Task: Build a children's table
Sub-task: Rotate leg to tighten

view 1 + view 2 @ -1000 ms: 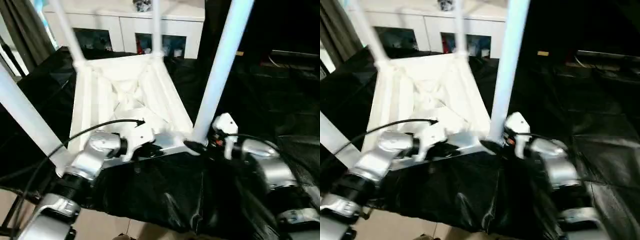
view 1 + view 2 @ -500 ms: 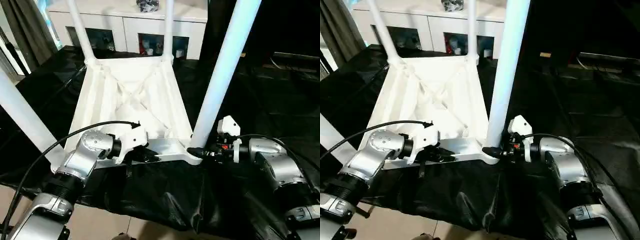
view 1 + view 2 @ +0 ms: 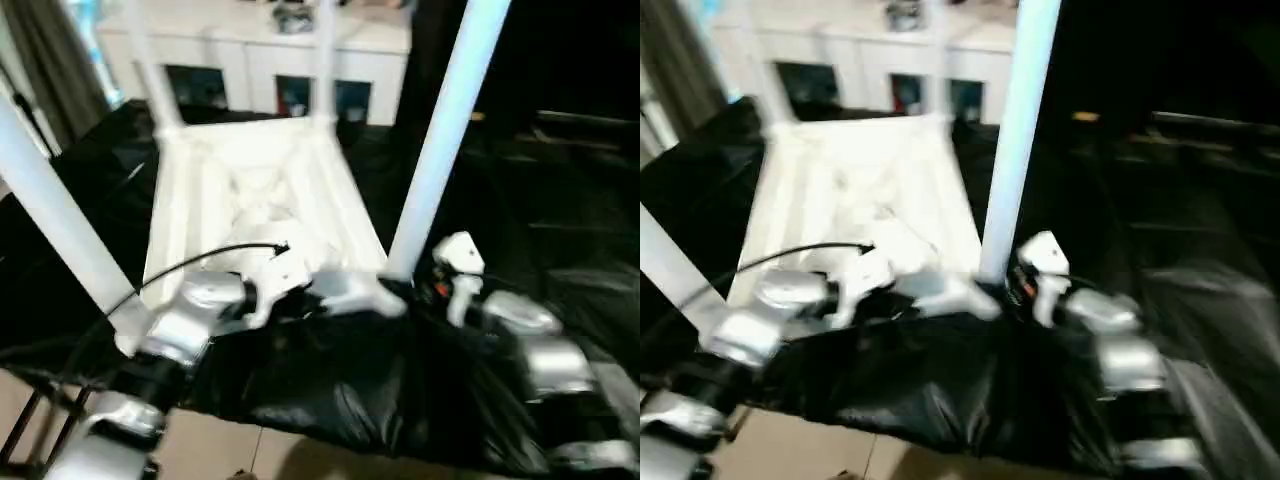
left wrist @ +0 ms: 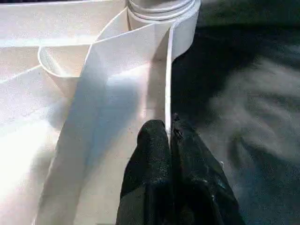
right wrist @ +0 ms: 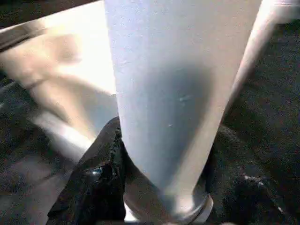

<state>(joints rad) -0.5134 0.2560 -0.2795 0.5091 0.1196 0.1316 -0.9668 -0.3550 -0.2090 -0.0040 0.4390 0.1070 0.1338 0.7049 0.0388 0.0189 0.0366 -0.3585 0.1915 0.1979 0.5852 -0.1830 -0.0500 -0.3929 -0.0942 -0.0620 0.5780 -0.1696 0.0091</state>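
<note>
Four legs stick up from the upside-down tabletop (image 3: 260, 190) on black sheeting. The left claw (image 4: 169, 140) pinches its rim to steady it. The right claw (image 5: 159, 187) hugs one leg (image 3: 440, 140) at its bottom, probably pushing it tight.

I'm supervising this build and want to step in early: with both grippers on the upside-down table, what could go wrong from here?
The left gripper pinches only the thin rim of the white ribbed plastic tabletop; it could slip off if the table gets lifted or turned. The right gripper clamps the near-right white tubular leg at its base; a sideways pull might loosen it from its socket. The glossy black sheet underneath may let the table slide.
</note>
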